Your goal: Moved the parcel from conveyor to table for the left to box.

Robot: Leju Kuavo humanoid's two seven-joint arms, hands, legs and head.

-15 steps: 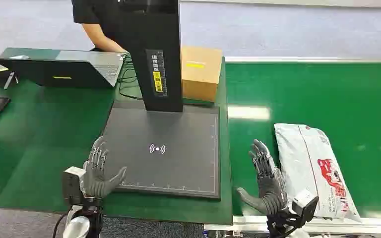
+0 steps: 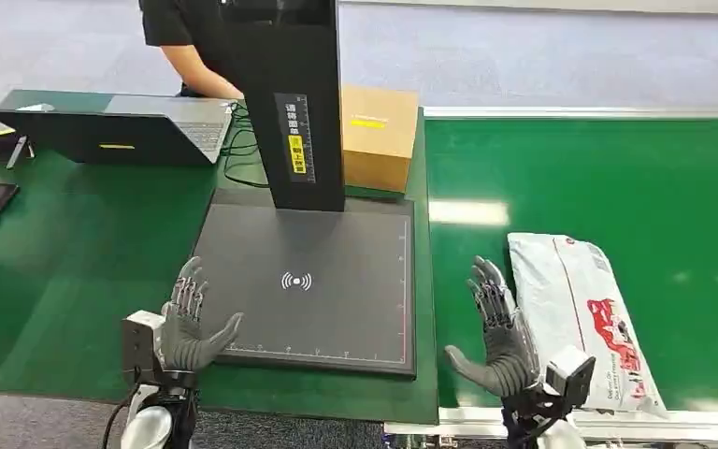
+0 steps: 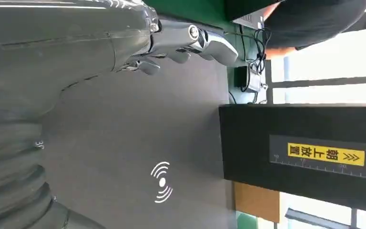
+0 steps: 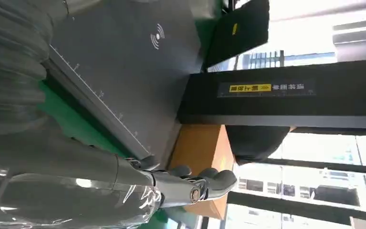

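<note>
The parcel (image 2: pixel 581 318), a grey poly mailer with red print, is lying flat on the green conveyor (image 2: pixel 617 178) on the right side of the scene, toward the near edge, its long side running near to far. The right hand (image 2: pixel 503 337) is hovering just to the left of the parcel, palm facing left, fingers extended upward and spread apart, thumb sticking out toward the left; it is holding nothing and is sitting close beside the parcel's left edge, though whether it is touching cannot be told.

The left hand (image 2: pixel 187 323) is hovering at the near left corner of the dark scanning pad (image 2: pixel 337 271), fingers likewise spread and empty, thumb pointing right over the pad's edge. The pad is lying on the green bench (image 2: pixel 84 243) and is showing a white wireless symbol (image 2: pixel 296 281) near its middle. A black upright column (image 2: pixel 294 103) with a yellow label is standing at the pad's far edge, and a brown cardboard box (image 2: pixel 379 136) is sitting just to the right of the column at the far side.

On the far left of the bench an open laptop (image 2: pixel 122 131) is resting, with dark cables lying between it and the column. A person in a black top (image 2: pixel 182 42) is standing behind the laptop, one arm reaching down toward it.
</note>
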